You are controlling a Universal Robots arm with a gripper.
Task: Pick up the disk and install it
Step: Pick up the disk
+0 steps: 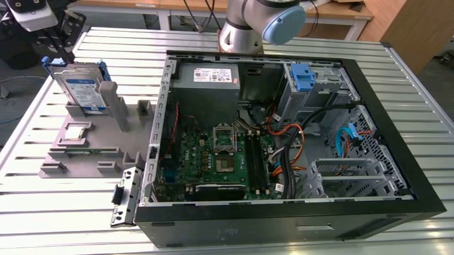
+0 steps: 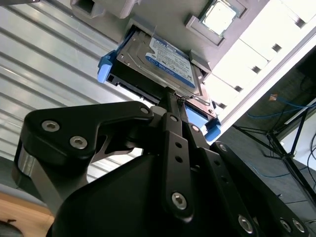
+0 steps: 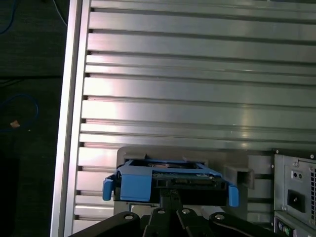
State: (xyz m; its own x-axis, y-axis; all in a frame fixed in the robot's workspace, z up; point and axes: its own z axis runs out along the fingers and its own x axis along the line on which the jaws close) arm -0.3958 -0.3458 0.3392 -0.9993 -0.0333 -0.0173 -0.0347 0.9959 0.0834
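You are looking at a slatted metal table (image 1: 57, 212) carrying an open computer case (image 1: 284, 226) and, just beside it toward the exterior view's left, a grey holder (image 1: 92, 143). The disk (image 1: 80, 87) is standing upright on edge in that holder, outside the case, near the table's far corner on the exterior view's left.

The claw (image 1: 69, 57) is hanging directly over the disk. In the second wrist view the claw (image 2: 173, 95) is meeting the middle of the disk's upper edge. In the first wrist view the claw (image 3: 170, 193) is sitting between the carrier's two blue ends. It is closed, but I cannot tell whether it is gripping anything.

The step in hand, as I judge it, is taking hold of the disk. To do it well, you are wanting the claw centred along that edge and square to the disk, so the grip is bearing evenly. The holder is hugging the disk closely, so a straight upward lift without tilt is looking safest. Any sideways pull is risking a jam of the blue rails.
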